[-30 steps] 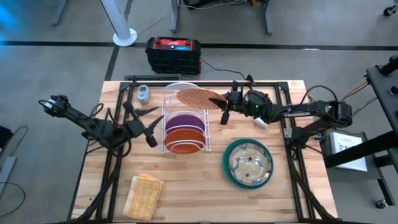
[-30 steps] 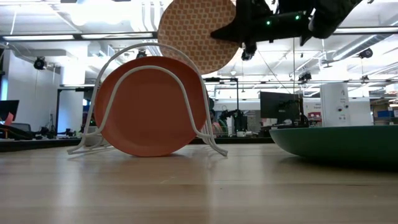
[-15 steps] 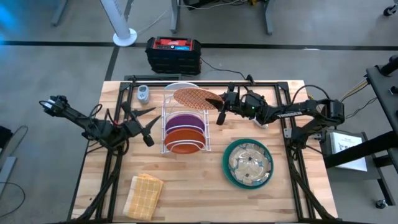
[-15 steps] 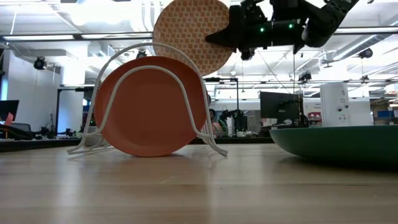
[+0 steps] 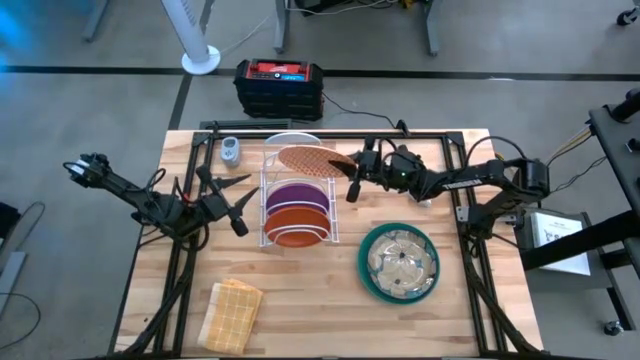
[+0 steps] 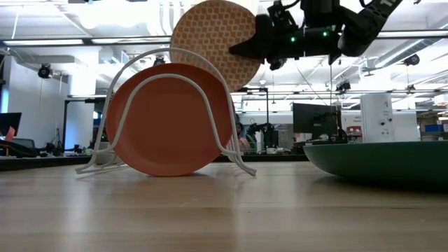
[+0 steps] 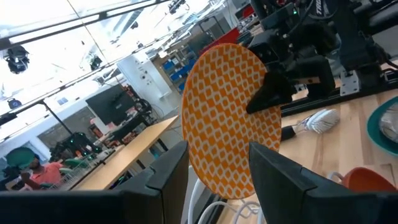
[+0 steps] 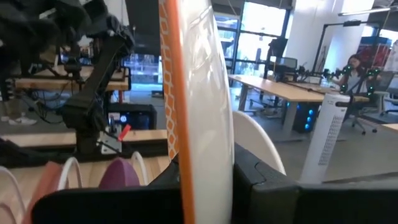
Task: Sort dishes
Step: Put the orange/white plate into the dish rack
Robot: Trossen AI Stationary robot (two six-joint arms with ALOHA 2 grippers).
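The right gripper (image 5: 352, 172) is clamped on the rim of the round orange-patterned plate (image 5: 312, 159), holding it on edge above the white wire rack (image 5: 296, 205), where a purple plate (image 5: 293, 195) and a plain orange plate (image 5: 296, 216) stand; the left gripper (image 5: 235, 195) waits beside the rack, fingers parted and empty

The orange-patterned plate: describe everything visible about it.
The orange-patterned plate is round, its face covered in an orange-and-white lattice, its back glossy white. It hangs in the air, tilted toward upright, above the far end of the white wire rack. The right tool is shut on its rim. Nothing else touches it.
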